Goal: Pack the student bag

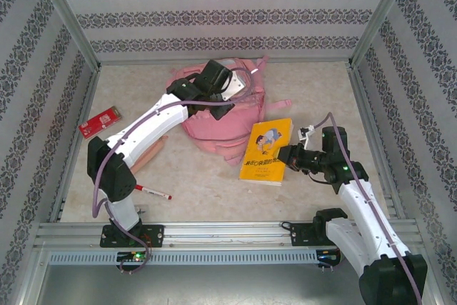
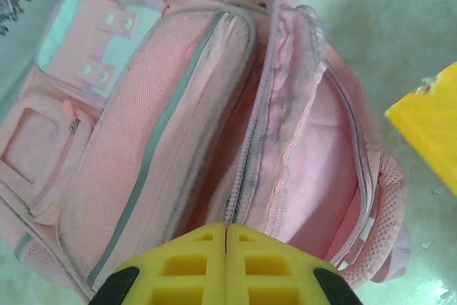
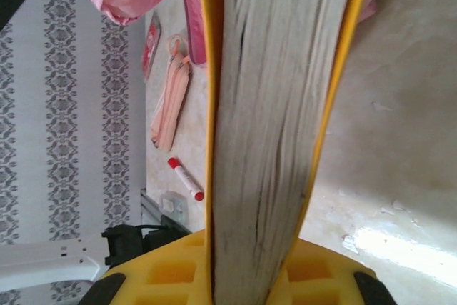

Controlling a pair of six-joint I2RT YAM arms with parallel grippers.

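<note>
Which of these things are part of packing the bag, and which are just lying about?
In use: pink fabric backpack, its main compartment open; yellow paperback book, clamped in the right hand; left hand, pinching the backpack's zip edge.
Lying about: red-capped white marker; flat red card; long peach fabric pouch.

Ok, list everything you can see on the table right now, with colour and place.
student bag: one, pink, far middle of table, main compartment open
book: one, yellow, right of the bag, in the right claw
marker: one, white with red ends, near left
pouch: one, pale pink, beside the left arm
card: one, red, far left
left claw: one, yellow pads, shut on the bag's opening edge
right claw: one, yellow pads, shut on the book
</note>
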